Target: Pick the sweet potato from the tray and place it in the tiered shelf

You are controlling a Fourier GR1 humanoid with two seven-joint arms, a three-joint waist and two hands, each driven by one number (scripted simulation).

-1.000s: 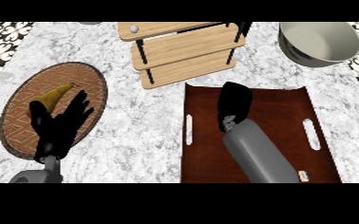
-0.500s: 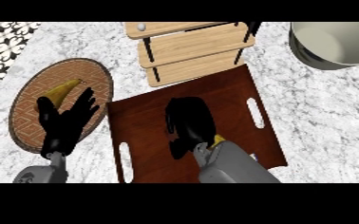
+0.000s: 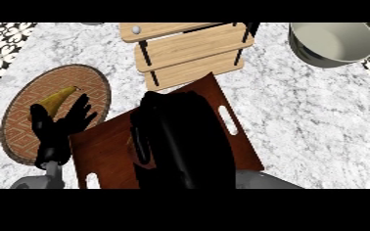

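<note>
While right hand [image 3: 180, 142] looms, tray [image 3: 108, 147] mostly hidden.

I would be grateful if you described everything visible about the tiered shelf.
The tiered shelf stands at the counter's far side, above the brown tray in the head view. It looks like light wood: stepped plank levels joined by thin black uprights. A small pale round thing sits on the top level near its left end; the other boards show nothing on them. The tray's upper corner lies against or just before the lowest board; which, I cannot tell. No hand touches it.
</note>
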